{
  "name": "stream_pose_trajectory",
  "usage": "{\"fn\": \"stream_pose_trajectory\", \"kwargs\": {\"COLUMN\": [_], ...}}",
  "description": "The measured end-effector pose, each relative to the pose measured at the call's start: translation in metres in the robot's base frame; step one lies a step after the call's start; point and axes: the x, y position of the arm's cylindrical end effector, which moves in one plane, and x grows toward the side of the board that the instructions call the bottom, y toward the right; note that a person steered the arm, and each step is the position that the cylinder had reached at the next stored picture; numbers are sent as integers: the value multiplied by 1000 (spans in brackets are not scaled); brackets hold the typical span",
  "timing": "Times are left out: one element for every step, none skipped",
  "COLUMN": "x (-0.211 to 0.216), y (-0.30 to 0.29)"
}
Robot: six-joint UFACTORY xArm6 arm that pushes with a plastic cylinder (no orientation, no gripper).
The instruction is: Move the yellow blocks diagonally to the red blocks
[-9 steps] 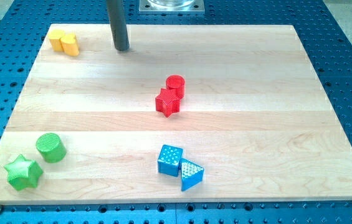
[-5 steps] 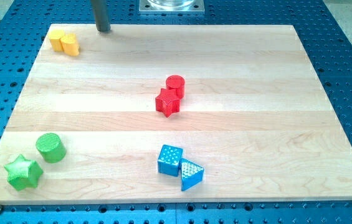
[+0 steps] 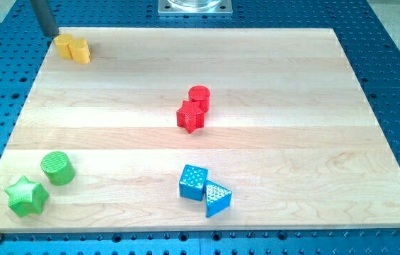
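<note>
At the far-left corner of the wooden board [image 3: 270, 78], my tip [image 3: 50, 33] stands just off the board's edge, over the blue perforated table [image 3: 398, 106], just beyond and to the left of the two yellow blocks. There is no hand or claw on this arm to spread, press together or pinch: the dark rod ends plainly and holds nothing. Whether my tip touches the nearest yellow block cannot be told from this angle; it looks just apart from it.

The two yellow blocks sit touching each other in that far-left corner: a yellow block [image 3: 63, 44] of unclear shape on the left, and a yellow heart [image 3: 79, 50] on its right.

The red blocks lie near the board's middle, well apart from the yellow pair. A red cylinder [image 3: 199, 96] stands on the far side, and a red star [image 3: 190, 117] touches it on the near side, slightly to the left.

At the near-left corner, a green cylinder [image 3: 58, 168] stands beside a green star [image 3: 26, 196], the star nearer and further left. Near the board's near edge, right of centre, a blue cube [image 3: 193, 181] touches a blue triangle [image 3: 217, 197] on its right. A grey metal plate [image 3: 194, 6] shows at the far edge of the view
</note>
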Motion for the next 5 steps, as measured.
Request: {"fn": "stream_pose_trajectory", "kwargs": {"x": [23, 53, 51, 36, 35], "y": [1, 7, 30, 61, 58]}}
